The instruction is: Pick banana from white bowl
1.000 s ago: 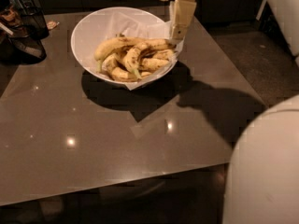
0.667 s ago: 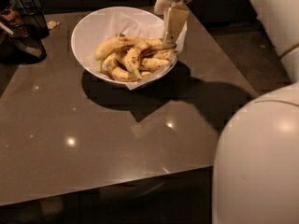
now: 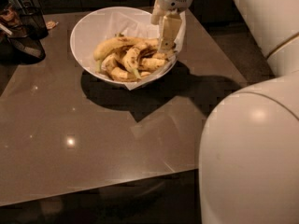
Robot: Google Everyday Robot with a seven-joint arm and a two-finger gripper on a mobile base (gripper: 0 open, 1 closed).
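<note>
Right, the gripper (image 3: 164, 47) is hanging over the right side of the white bowl (image 3: 88, 28), its tip reaching down to the banana pile. The claw is partly open. The banana (image 3: 117, 44) is lying inside the bowl, curving across the top of the other bananas (image 3: 122, 73). The bowl is sitting on the brown table (image 3: 93, 139), with dark containers (image 3: 29, 23) standing at far left.

Brown-speckled yellow banana (image 3: 114, 45), white bowl (image 3: 86, 29), cream tool (image 3: 164, 45) over the bowl
</note>
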